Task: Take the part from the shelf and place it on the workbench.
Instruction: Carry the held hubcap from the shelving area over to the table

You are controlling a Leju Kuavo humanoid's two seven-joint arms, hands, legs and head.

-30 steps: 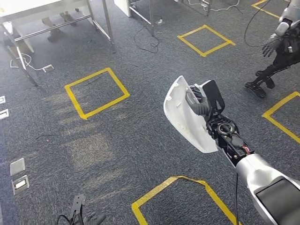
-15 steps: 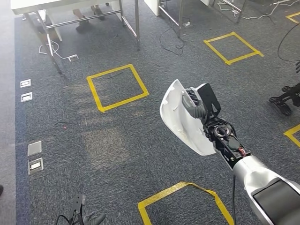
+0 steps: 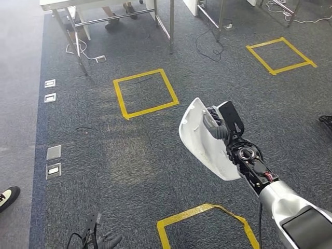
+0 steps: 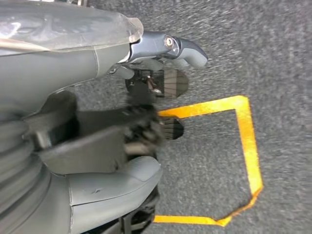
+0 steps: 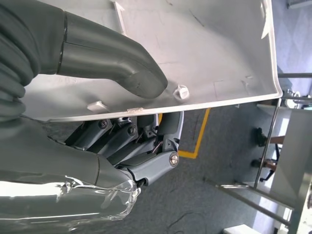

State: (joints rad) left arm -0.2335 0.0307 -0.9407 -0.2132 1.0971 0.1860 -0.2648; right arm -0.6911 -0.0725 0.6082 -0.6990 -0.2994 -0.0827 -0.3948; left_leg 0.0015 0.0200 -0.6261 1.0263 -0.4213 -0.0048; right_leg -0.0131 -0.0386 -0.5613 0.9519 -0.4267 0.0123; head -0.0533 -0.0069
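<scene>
We grip the white part [image 3: 203, 140], a thin, stiff and probably light, slick shell, at its rim in our right hand [image 3: 221, 124], thumb pressed inside and fingers behind, while our left hand [image 4: 147, 126] hangs empty, fingers apart.

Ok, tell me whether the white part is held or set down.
Held. The right hand grips the white curved plastic shell, thumb inside, fingers beneath, above the carpet.

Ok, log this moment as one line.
phase: carrying | right hand: holds curved white plastic part | left hand: empty, hanging | below: grey carpet, yellow tape squares
</scene>
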